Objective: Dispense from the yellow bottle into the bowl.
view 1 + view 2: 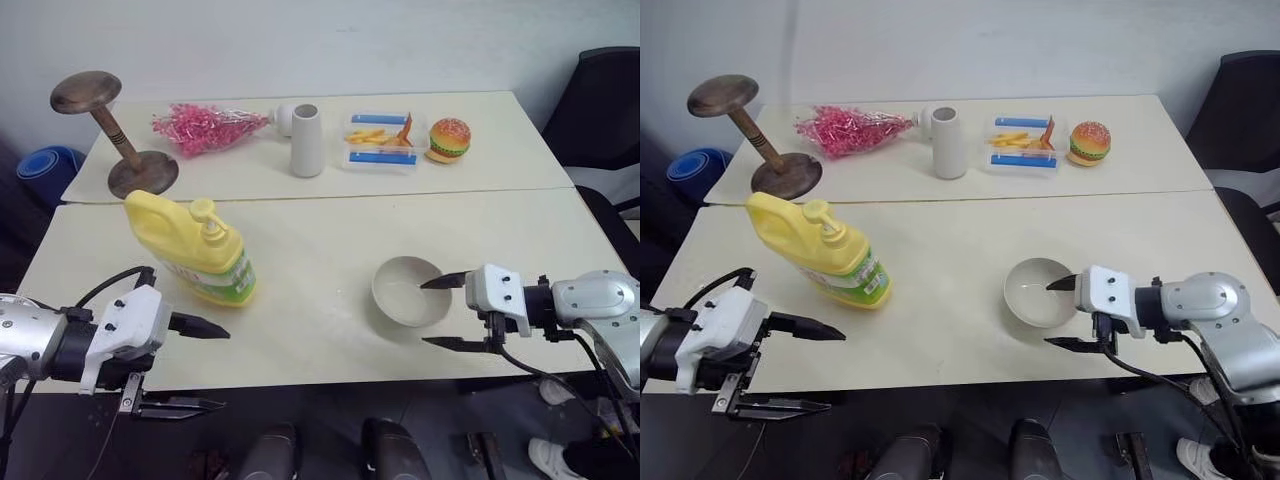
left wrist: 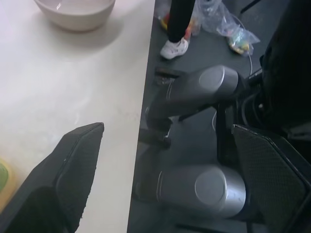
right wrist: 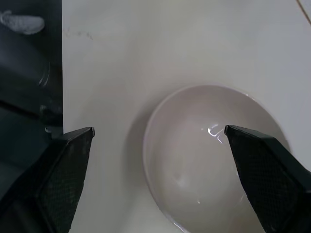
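The yellow bottle [image 1: 195, 250], a jug with a pump top and a green-white label, stands on the left of the near table. The beige bowl [image 1: 400, 290] sits right of centre near the front edge, and also appears in the right wrist view [image 3: 209, 160] and the left wrist view [image 2: 75, 12]. My right gripper [image 1: 424, 313] is open at the bowl's right side, one fingertip over the rim and the other in front of the bowl. Below and in front of the bottle, my left gripper [image 1: 225, 368] is open astride the table's front edge, holding nothing.
On the far table stand a grey-white vase [image 1: 306, 140], a wooden stand [image 1: 115, 135], a pink bundle [image 1: 205, 127], a tray of toy fries [image 1: 380, 140] and a toy burger [image 1: 449, 138]. A black chair [image 1: 600, 100] is at the right.
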`<action>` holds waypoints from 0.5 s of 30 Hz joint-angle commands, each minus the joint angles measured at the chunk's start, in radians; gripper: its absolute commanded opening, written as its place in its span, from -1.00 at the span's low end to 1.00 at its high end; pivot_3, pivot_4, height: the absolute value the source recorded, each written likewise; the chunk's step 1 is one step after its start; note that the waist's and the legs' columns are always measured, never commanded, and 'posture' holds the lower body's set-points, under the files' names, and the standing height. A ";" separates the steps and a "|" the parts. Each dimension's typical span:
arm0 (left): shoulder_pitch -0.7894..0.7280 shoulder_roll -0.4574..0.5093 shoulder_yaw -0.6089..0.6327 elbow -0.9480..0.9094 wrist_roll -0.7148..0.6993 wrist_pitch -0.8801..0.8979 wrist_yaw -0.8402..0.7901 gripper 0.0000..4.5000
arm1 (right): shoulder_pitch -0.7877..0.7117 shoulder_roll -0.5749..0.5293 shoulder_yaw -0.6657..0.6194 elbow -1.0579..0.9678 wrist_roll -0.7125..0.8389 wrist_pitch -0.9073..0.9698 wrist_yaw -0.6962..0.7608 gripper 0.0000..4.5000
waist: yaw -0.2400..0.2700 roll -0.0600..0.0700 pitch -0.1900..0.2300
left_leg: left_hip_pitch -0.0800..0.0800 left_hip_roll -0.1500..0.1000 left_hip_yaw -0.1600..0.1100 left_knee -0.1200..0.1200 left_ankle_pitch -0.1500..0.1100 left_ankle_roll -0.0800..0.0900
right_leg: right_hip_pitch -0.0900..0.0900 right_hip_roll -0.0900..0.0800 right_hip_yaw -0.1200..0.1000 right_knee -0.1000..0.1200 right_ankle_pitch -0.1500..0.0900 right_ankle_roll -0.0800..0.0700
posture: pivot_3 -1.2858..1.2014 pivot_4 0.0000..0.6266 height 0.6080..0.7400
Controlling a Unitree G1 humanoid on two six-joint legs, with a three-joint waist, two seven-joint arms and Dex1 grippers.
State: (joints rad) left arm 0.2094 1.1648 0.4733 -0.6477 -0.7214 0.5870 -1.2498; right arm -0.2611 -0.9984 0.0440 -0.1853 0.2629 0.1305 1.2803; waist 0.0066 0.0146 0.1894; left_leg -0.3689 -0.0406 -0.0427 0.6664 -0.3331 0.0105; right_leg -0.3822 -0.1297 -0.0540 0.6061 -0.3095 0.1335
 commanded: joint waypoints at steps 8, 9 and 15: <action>-0.071 -0.017 -0.058 -0.019 0.026 -0.032 0.015 1.00 | -0.346 0.104 0.230 0.443 -0.170 -0.413 0.269 0.71 | -0.011 -0.002 0.001 | -0.001 0.001 0.001 0.000 0.000 -0.001 | -0.003 0.001 -0.002 0.005 0.000 0.000 | 0.03 -0.52 1.00; -0.065 -0.018 -0.047 -0.019 0.030 -0.032 0.016 1.00 | -0.356 0.112 0.242 0.463 -0.174 -0.436 0.285 0.57 | -0.011 -0.002 0.001 | -0.002 0.001 0.002 0.000 0.000 -0.001 | -0.004 0.001 -0.002 0.005 0.000 0.000 | 0.03 -0.52 1.00; -0.030 -0.022 0.017 -0.030 0.029 -0.012 0.019 1.00 | -0.391 0.152 0.274 0.552 -0.190 -0.521 0.299 -0.20 | -0.010 -0.002 0.001 | -0.004 0.001 0.002 0.001 0.000 -0.001 | -0.006 0.001 -0.003 0.006 0.000 0.000 | 0.03 -0.52 1.00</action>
State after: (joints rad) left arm 0.1725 1.1477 0.4495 -0.6570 -0.6897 0.5704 -1.2330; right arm -0.6289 -0.8487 0.3185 0.3593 0.0756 -0.3610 1.5459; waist -0.0035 0.0125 0.1905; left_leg -0.3724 -0.0399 -0.0402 0.6677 -0.3326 0.0099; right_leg -0.3885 -0.1292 -0.0569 0.6119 -0.3095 0.1336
